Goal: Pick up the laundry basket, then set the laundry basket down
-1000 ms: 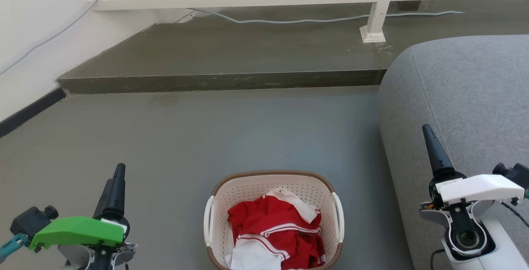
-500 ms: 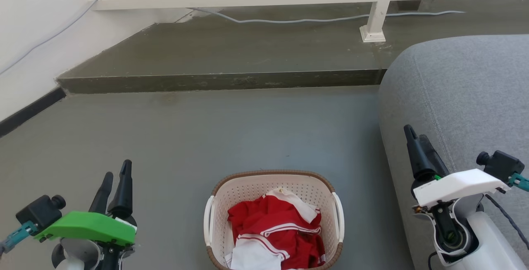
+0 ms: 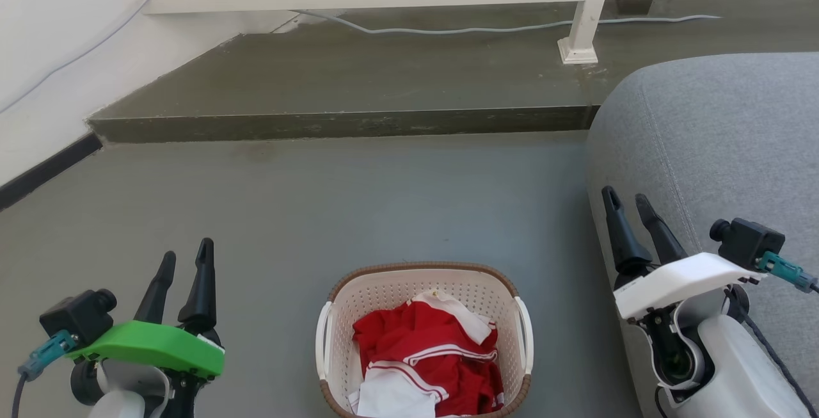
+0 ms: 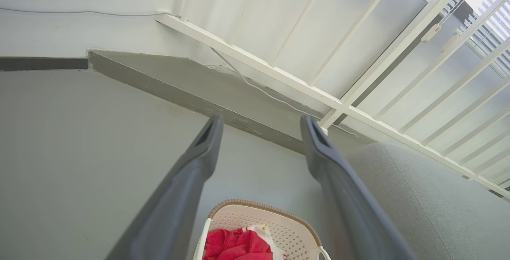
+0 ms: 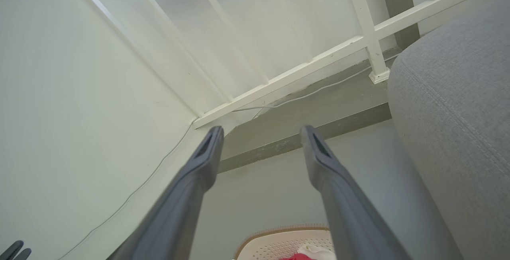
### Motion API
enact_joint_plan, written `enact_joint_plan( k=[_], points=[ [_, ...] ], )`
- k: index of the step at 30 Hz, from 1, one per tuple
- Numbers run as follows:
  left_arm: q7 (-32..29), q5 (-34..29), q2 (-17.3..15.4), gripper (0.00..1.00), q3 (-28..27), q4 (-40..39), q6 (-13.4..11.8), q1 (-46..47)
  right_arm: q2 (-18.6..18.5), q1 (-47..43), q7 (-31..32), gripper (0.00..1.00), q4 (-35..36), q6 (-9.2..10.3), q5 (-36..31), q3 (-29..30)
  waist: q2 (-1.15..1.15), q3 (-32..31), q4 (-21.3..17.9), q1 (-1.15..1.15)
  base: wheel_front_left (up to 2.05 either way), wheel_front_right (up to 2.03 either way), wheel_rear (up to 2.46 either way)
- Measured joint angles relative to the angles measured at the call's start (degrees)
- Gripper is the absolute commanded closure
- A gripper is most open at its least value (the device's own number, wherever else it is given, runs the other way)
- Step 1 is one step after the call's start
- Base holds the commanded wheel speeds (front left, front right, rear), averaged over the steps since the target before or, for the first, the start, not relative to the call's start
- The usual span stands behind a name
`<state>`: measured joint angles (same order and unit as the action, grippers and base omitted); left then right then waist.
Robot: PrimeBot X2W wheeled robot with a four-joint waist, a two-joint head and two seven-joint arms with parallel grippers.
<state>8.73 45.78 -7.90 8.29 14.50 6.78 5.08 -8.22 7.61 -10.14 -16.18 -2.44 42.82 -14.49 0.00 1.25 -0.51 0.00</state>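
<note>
Gripper check: I see the left gripper [image 3: 187,248] and right gripper [image 3: 624,195] both spread apart, empty. Between them, the cream-white perforated plastic laundry basket [image 3: 384,293] with brown woven-look rim sits on the grey floor [image 3: 320,207], near the grey fabric sofa [image 3: 710,136], holding red-and-white clothes [image 3: 425,357].
</note>
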Motion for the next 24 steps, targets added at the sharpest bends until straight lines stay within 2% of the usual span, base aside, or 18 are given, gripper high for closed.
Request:
enact_joint_plan(
  k=[24],
  points=[
    [4.9,-16.8,0.4,0.0,1.6,0.0,0.1,0.8,1.2,2.7,-3.5,0.0,-1.5,0.63,-19.4,-2.6,0.0,-0.4,-0.2,0.0,0.0,0.0,0.0]
  ],
)
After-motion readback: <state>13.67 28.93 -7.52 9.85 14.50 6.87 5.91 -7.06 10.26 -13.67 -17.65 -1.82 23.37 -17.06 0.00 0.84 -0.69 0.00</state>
